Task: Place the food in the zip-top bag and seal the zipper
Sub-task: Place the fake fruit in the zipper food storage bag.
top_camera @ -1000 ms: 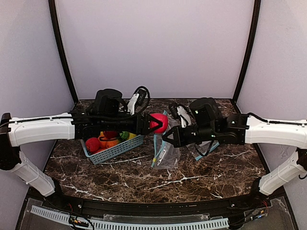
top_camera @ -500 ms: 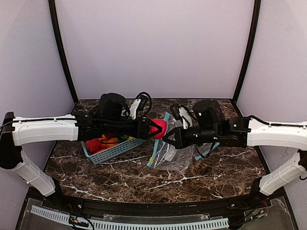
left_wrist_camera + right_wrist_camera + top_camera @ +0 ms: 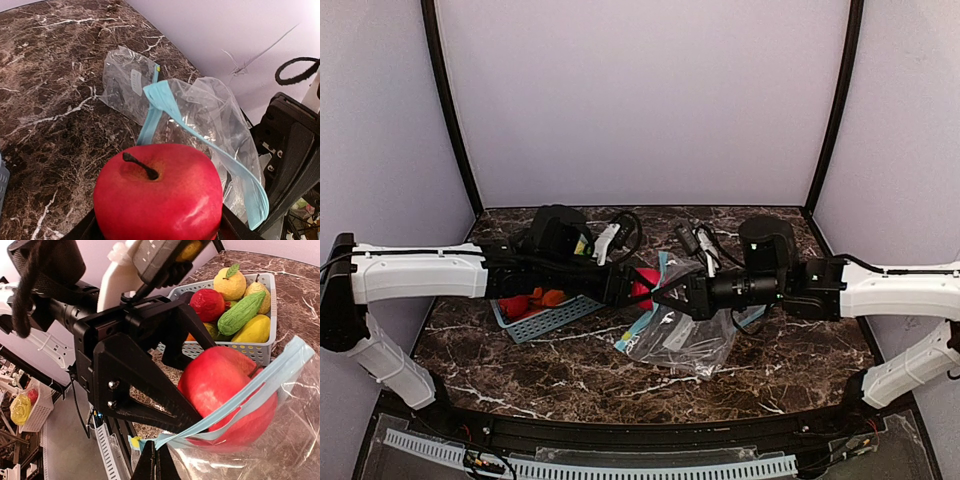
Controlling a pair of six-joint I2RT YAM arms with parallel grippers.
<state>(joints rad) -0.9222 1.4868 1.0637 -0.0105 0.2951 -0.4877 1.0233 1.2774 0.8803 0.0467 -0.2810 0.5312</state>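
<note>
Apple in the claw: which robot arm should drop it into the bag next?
Left. The left gripper holds the red apple right at the zip-top bag's open mouth. The right gripper is shut on the zipper, holding that mouth up, so it is busy.

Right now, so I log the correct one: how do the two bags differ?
The held bag is lifted by its zipper in the shut right gripper, mouth open; the spare bag lies flat on the table, untouched. The apple sits at the held bag's mouth, away from the spare bag. Both are clear with blue zippers.
</note>
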